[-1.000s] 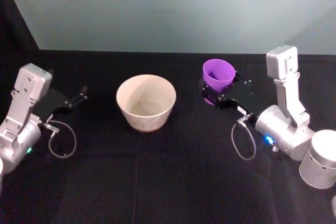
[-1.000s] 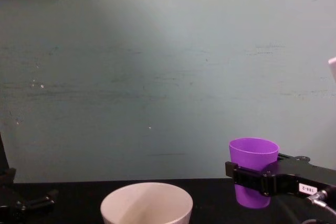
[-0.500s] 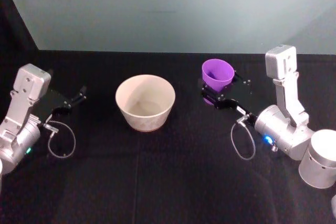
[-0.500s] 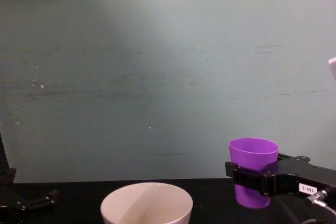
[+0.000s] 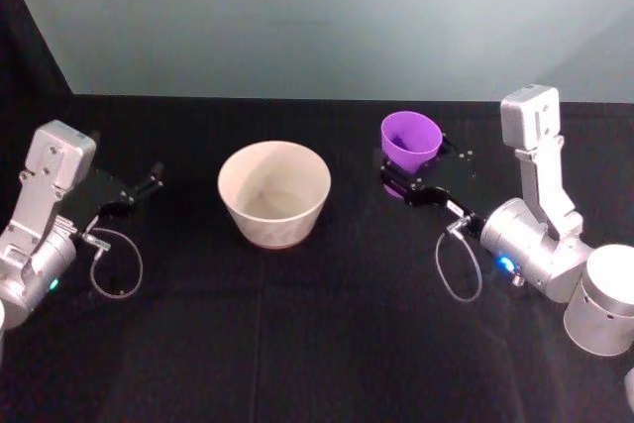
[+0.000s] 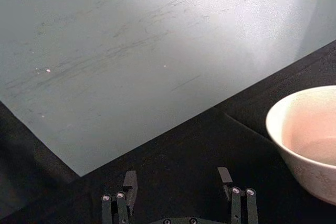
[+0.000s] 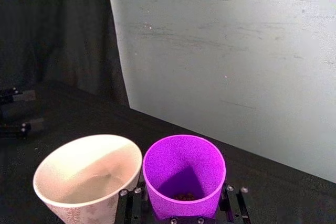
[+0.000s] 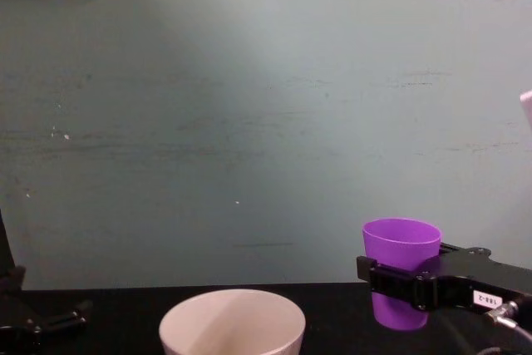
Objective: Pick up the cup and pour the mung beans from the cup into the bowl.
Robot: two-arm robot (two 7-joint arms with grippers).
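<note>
- Black cloth covers the table [image 5: 297, 344], with a pale green wall behind it, and I'm at the grasp.
- The small bright purple plastic cup [image 5: 411, 138] stands upright, right of centre. A little dark cluster of mung beans [image 7: 184, 196] lies at its bottom.
- My right gripper [image 5: 420, 163] has its black fingers pressed against the cup's lower wall, one on each side. I can't tell whether the base is off the cloth.
- I judge the cup light, thin-walled and smooth. It would squash under a hard squeeze and could slide once tipped, so a modest grip low on the wall suits, leaving the rim free.
- The wide round cream bowl [image 5: 273, 217] sits near the cup on its left, not touching it, and looks empty.
- My left gripper [image 5: 149, 183] is parked far left, fingers spread, holding nothing.
</note>
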